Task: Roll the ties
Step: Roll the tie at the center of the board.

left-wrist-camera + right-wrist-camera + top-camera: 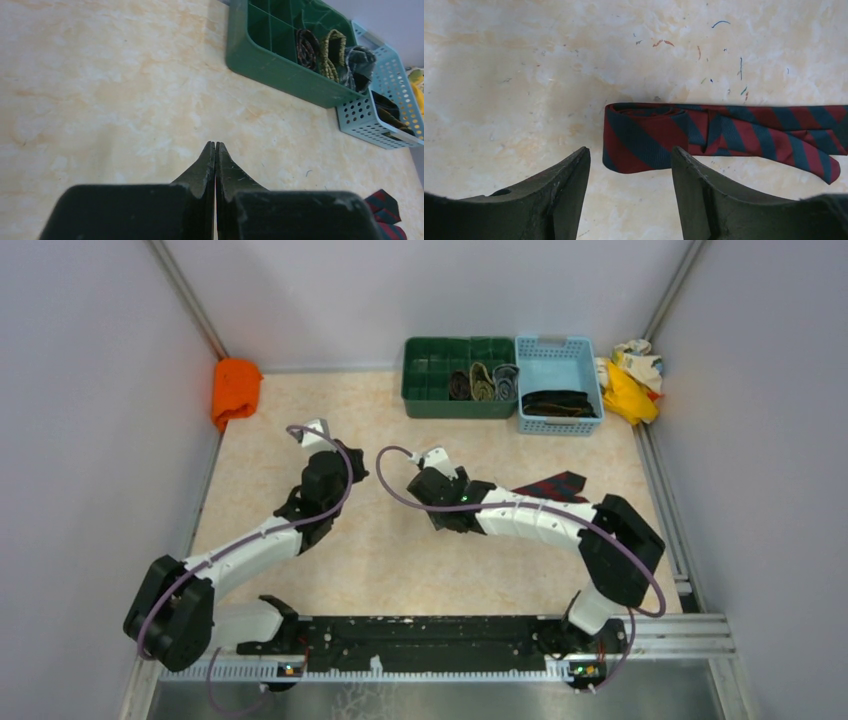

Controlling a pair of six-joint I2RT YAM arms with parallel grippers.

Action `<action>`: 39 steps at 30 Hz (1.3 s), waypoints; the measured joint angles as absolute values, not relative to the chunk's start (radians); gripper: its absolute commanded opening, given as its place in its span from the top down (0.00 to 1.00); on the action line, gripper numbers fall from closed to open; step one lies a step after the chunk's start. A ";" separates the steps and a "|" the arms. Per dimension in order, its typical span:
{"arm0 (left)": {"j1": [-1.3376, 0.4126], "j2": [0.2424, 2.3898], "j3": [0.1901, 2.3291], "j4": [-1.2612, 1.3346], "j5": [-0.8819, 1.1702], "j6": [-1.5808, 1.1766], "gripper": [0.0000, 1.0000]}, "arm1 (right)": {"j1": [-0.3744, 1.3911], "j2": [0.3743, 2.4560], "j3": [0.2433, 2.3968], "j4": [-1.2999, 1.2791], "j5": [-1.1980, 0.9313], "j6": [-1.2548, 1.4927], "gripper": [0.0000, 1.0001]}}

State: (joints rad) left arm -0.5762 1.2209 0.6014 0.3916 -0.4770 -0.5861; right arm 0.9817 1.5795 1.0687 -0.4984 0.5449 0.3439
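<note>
A dark red tie with navy stripes (724, 132) lies flat on the table, its left end folded over into a loose first turn (644, 140). My right gripper (630, 152) hovers open just in front of that folded end, its fingers apart and holding nothing. From above, the same tie (555, 485) shows beside the right arm, whose gripper (440, 508) hides the folded end. My left gripper (215, 145) is shut and empty over bare table, left of the tie (385, 207); it shows from above (325, 485). Three rolled ties (332, 55) stand in the green tray (280, 75).
The green divided tray (430, 400) and a light blue basket (557, 348) holding dark ties (557, 403) stand at the back. An orange cloth (236, 388) lies at the back left, yellow and cream rags (630, 380) at the back right. Walls close in the sides.
</note>
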 measured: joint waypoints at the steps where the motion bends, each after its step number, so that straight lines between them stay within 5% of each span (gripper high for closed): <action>1: -0.574 1.218 0.599 0.384 -0.488 -0.587 1.00 | 0.982 1.594 1.074 -0.500 0.554 0.340 0.35; 30: -0.503 1.228 0.598 0.359 -0.432 -0.553 1.00 | 0.933 1.809 1.105 -0.517 0.637 0.344 0.35; 39: -0.501 1.228 0.598 0.359 -0.426 -0.539 1.00 | 0.894 1.818 1.115 -0.512 0.591 0.369 0.53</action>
